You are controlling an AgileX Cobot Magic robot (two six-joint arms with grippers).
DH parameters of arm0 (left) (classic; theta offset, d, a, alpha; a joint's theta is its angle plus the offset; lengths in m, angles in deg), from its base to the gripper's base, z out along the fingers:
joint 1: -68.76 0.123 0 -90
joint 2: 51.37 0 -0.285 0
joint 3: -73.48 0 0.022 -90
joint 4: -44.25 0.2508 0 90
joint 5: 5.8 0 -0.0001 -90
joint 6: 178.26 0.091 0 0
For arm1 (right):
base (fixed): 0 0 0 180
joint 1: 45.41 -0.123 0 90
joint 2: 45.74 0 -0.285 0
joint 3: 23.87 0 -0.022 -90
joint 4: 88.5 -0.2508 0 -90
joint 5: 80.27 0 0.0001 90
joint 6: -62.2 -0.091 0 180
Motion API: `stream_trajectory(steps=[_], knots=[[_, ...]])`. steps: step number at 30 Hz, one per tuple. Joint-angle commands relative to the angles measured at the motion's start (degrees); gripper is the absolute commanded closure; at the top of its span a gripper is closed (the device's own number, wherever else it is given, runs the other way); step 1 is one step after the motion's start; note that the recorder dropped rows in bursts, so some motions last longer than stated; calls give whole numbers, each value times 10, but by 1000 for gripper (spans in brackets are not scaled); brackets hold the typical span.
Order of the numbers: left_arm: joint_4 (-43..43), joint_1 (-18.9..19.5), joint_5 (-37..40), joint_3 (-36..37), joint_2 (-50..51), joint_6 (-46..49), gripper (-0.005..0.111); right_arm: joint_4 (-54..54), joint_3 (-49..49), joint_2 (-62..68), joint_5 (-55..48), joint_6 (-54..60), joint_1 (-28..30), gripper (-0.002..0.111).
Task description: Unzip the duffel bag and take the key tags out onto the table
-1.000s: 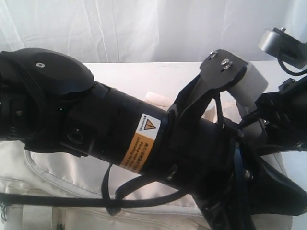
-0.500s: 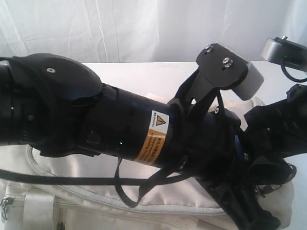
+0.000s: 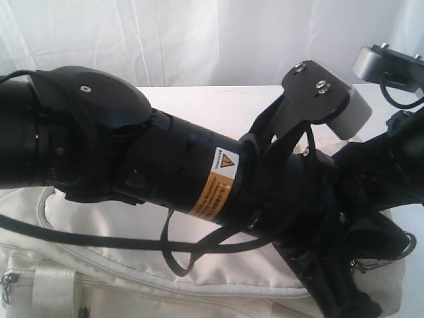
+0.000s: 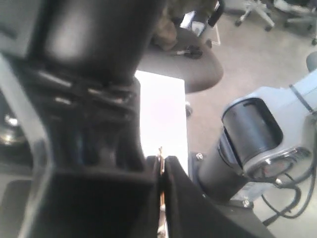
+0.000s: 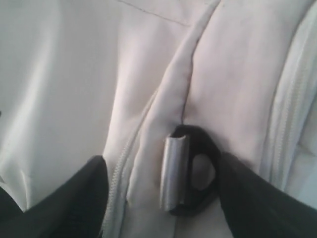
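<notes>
Left arm [image 3: 165,172] stretches right across the outside view, black barrel with an orange warning label [image 3: 215,185], and under it lies the duffel bag [image 3: 99,265], cream-white and flat on the table [image 3: 218,99]. A black cable [image 3: 99,242] droops over the bag's top panel. Over to the left gripper [image 4: 161,166]: fingers pressed tight together, just a thin sliver of metal [image 4: 160,198] caught in the seam between them, and what that sliver is, I can't tell. Now the right gripper [image 5: 161,168]: fingers [image 5: 54,198] spread wide, hovering low over the bag's fabric, one on each side of a black strap ring [image 5: 198,171] with a metal sleeve [image 5: 174,171]. A closed run of zip [image 5: 119,183] passes just beside the ring. The far finger sits right up against the ring, the near one apart from it
</notes>
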Motion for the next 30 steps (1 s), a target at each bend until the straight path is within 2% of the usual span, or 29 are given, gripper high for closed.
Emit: stream_trajectory(steps=[1, 4, 12, 15, 25, 28, 30], knots=[[-22, 3, -30, -18, -8, 1, 107, 9, 3, 23, -28, 15, -15, 48], [-22, 3, -43, -18, -8, 0, 107, 36, 3, 40, -28, 11, -16, 48], [-22, 3, -43, -18, -8, -4, 107, 17, 3, 59, -28, 11, -23, 50], [-22, 3, -43, -18, -8, -4, 107, 22, 3, 70, -28, 11, -33, 58], [-22, 3, -38, -18, -8, -2, 107, 22, 3, 96, -10, 36, -37, 102], [-22, 3, -41, -18, -8, -2, 107, 22, 2, 96, 30, 36, -37, 108], [-22, 3, -41, -18, -8, -2, 107, 22, 2, 96, 53, 36, -37, 108]])
